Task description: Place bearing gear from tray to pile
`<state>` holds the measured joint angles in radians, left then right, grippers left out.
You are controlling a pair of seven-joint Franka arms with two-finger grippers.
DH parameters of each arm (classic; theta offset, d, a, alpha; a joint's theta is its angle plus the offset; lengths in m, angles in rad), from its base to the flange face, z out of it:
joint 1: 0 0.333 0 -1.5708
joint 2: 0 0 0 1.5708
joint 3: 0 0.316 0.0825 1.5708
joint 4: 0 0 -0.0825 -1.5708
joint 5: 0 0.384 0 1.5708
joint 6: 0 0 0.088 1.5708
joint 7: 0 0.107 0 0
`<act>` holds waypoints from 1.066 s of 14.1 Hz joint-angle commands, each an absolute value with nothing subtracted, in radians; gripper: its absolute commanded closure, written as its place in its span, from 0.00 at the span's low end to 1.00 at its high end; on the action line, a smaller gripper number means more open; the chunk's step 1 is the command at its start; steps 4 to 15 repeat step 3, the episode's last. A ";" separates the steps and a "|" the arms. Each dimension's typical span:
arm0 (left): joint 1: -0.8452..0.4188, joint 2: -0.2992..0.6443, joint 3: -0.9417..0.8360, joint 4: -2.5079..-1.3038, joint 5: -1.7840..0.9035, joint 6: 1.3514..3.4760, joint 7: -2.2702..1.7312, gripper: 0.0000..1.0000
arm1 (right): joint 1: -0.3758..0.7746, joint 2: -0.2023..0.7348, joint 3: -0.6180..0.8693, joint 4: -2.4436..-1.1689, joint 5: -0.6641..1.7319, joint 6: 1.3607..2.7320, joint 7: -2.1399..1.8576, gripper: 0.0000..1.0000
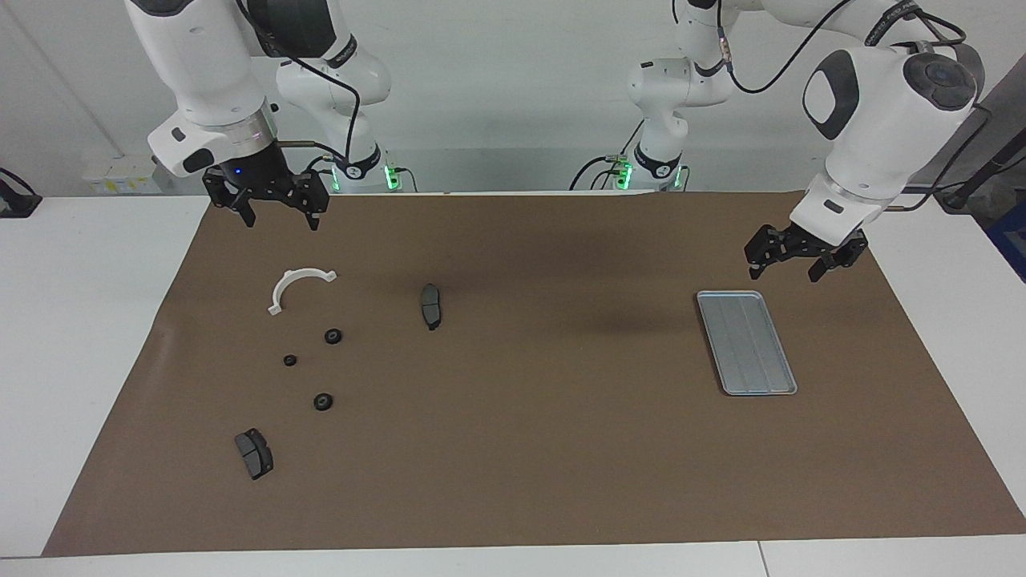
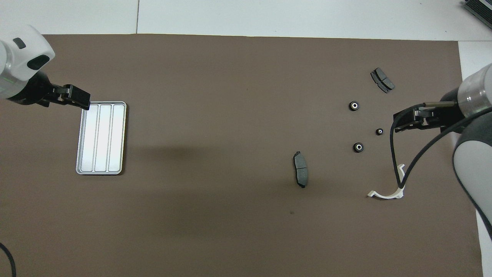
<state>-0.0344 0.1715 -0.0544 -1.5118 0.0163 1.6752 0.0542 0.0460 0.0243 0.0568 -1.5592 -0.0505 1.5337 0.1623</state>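
Observation:
The silver tray (image 1: 745, 343) lies at the left arm's end of the brown mat, with nothing showing in it; it also shows in the overhead view (image 2: 101, 137). The pile lies at the right arm's end: a white half-ring bracket (image 1: 292, 284), three small black gears (image 1: 333, 336) (image 1: 289, 360) (image 1: 322, 401) and two dark brake pads (image 1: 431, 305) (image 1: 253, 453). My left gripper (image 1: 787, 271) is open and empty, in the air over the mat by the tray's end farther from the robots. My right gripper (image 1: 280, 218) is open and empty, raised over the mat near the bracket.
The brown mat (image 1: 529, 449) covers most of the white table (image 1: 72, 336). A black cable (image 2: 398, 154) hangs from the right arm over the bracket (image 2: 390, 192) in the overhead view.

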 commanded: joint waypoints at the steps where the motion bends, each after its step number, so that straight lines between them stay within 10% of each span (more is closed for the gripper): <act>1: -0.044 0.140 -0.044 -1.554 0.009 1.700 0.061 0.00 | 0.038 0.008 0.055 -1.582 -0.021 1.540 0.166 0.00; 15: -0.044 0.140 -0.044 -1.554 0.008 1.700 0.061 0.00 | 0.037 0.008 0.057 -1.582 -0.021 1.546 0.166 0.00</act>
